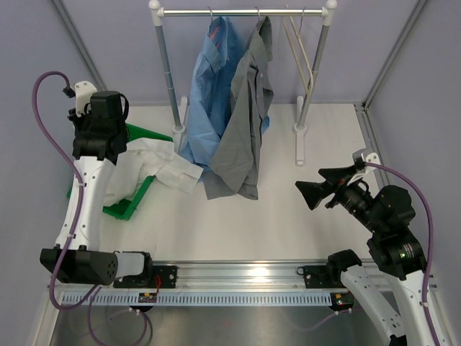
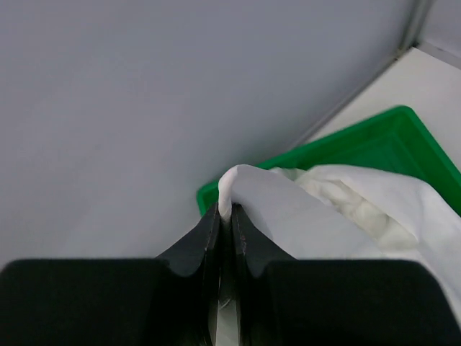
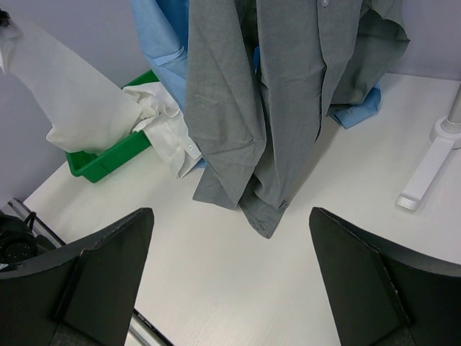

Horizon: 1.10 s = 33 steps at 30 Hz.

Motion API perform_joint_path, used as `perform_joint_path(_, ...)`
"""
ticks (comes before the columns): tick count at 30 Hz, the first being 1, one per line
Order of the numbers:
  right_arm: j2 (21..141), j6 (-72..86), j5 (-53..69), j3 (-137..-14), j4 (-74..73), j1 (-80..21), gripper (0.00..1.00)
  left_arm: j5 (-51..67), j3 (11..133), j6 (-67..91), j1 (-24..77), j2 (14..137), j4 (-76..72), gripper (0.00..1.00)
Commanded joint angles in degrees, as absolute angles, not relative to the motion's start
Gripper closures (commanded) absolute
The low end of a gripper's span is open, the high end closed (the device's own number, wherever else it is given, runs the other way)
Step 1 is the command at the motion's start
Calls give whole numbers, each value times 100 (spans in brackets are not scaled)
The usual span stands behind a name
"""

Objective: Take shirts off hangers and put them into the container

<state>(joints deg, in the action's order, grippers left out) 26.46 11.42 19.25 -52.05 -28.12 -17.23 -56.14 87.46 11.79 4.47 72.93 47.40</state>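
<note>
My left gripper (image 2: 225,209) is shut on a fold of the white shirt (image 2: 310,216), lifted above the green container (image 2: 374,137). The rest of that white shirt (image 1: 162,166) lies in the container (image 1: 133,202), with one part spilling over its right wall onto the table. The light blue shirt (image 1: 209,86) and the grey shirt (image 1: 245,122) still hang on the rail. A bare cream hanger (image 1: 299,50) hangs to their right. My right gripper (image 1: 317,186) stands open above the table, right of the grey shirt (image 3: 252,94), with nothing between its fingers.
The white-posted rail (image 1: 245,11) stands at the back, with its feet (image 3: 425,173) on the table. Grey walls close in the left, the back and the right. The arms' base rail (image 1: 238,277) runs along the near edge.
</note>
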Motion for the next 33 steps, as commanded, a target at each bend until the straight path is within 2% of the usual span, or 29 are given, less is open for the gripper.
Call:
perform_joint_path(1, 2610, 1213, 2074, -5168, -2602, -1731, 0, -6434, 8763, 466, 62, 7628, 3877, 89)
perform_joint_path(12, 2637, 1195, 2057, -5159, -2602, -1819, 1, -5555, 6946, 1854, -519, 8331, 2822, 89)
perform_joint_path(22, 2681, 1178, 2013, -5177, -2610, -1854, 1, -4676, 6355, 2750, -633, 9096, 2874, 87)
perform_joint_path(30, 2619, 1169, 1960, -5177, -2654, -1863, 1, -4317, 6556, 2751, -782, 10098, 2953, 71)
perform_joint_path(33, 2628, 1160, 1942, -5177, -2672, -1863, 1, -4149, 6609, 2637, -896, 10151, 2918, 57)
